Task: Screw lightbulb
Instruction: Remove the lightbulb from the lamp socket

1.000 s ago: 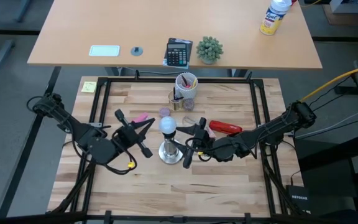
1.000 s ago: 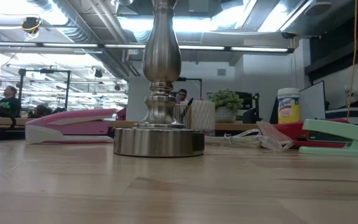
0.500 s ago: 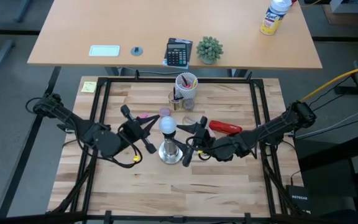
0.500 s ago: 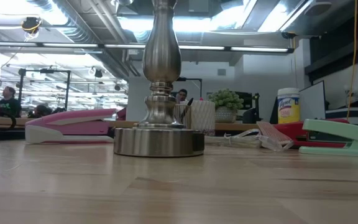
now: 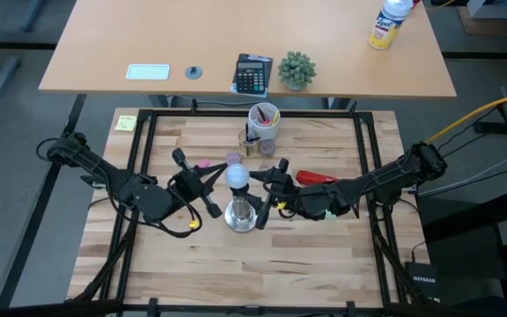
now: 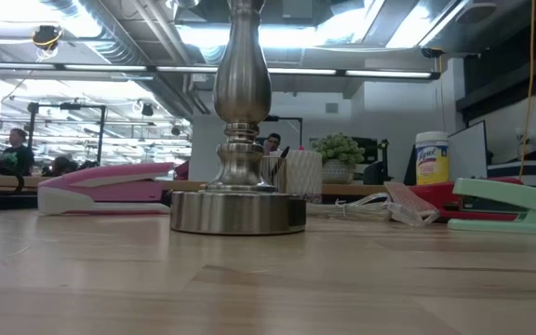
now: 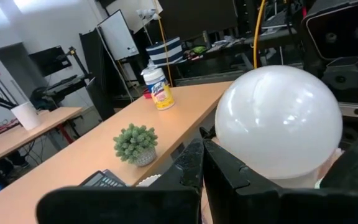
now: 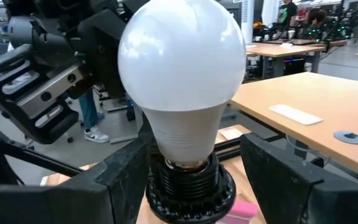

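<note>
bulb seated in the socket, both claws closing in

the bulb (image 5: 238, 176) sits upright in the black socket (image 8: 188, 180) atop the silver stand (image 5: 241, 214), near the middle of the worktop (image 5: 236, 264). in the right wrist view its screw base is nearly all down in the socket, so the threading looks begun or close to done; how tight it is cannot be told.

the right claw (image 5: 267, 190) is spread, its fingers (image 8: 278, 171) either side of the socket just under the bulb, not yet pressing it. the left claw (image 5: 199, 183) is shut, right beside the bulb on the other side, one finger (image 7: 229, 174) close against the white globe; touching or not, i cannot tell.

judged step: getting a grip for a turn. the next move seems to need one claw steadying the stand's neck or socket while the other pinches the globe lightly and twists; too hard a squeeze or an off-centre pull could tip the stand.

further out lie a pink stapler (image 6: 110, 186), a red stapler (image 5: 319, 180) and a cup of pens (image 5: 264, 119) toward the far edge.
</note>
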Robot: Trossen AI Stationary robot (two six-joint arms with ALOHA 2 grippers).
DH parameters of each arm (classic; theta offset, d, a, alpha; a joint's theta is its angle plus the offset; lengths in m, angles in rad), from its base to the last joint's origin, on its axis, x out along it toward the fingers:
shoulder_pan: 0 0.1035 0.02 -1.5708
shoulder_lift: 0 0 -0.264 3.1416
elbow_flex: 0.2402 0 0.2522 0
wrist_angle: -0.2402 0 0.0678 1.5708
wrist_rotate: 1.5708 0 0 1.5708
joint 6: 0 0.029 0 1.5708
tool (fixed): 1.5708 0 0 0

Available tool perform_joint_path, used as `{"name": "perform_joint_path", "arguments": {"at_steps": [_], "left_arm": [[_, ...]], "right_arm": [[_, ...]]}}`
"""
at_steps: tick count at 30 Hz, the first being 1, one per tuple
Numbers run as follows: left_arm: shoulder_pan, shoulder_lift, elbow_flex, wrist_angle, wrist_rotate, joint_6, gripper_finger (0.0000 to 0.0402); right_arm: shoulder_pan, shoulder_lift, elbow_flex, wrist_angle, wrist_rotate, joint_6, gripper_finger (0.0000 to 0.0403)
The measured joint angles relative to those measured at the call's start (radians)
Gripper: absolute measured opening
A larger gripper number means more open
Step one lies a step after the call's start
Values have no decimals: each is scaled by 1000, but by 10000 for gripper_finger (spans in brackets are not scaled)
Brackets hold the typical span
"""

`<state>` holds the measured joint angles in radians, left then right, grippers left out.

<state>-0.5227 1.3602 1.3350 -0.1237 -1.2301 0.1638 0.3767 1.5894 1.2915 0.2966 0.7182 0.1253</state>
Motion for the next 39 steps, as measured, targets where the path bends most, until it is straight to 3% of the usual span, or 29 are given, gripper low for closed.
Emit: {"name": "perform_joint_path", "arguments": {"at_steps": [11,17,31,39], "left_arm": [[-45,0,0,4,0,0,1],[-43,0,0,6,44,-10,1],[-73,0,0,3,56,-13,1],[-110,0,0,-52,49,-105,1]], "right_arm": [[0,0,0,-1,-6,-3,253],[-32,0,0,-1,-133,-3,253],[-51,0,0,0,-137,-137,253],[-51,0,0,0,-154,-138,253]]}}
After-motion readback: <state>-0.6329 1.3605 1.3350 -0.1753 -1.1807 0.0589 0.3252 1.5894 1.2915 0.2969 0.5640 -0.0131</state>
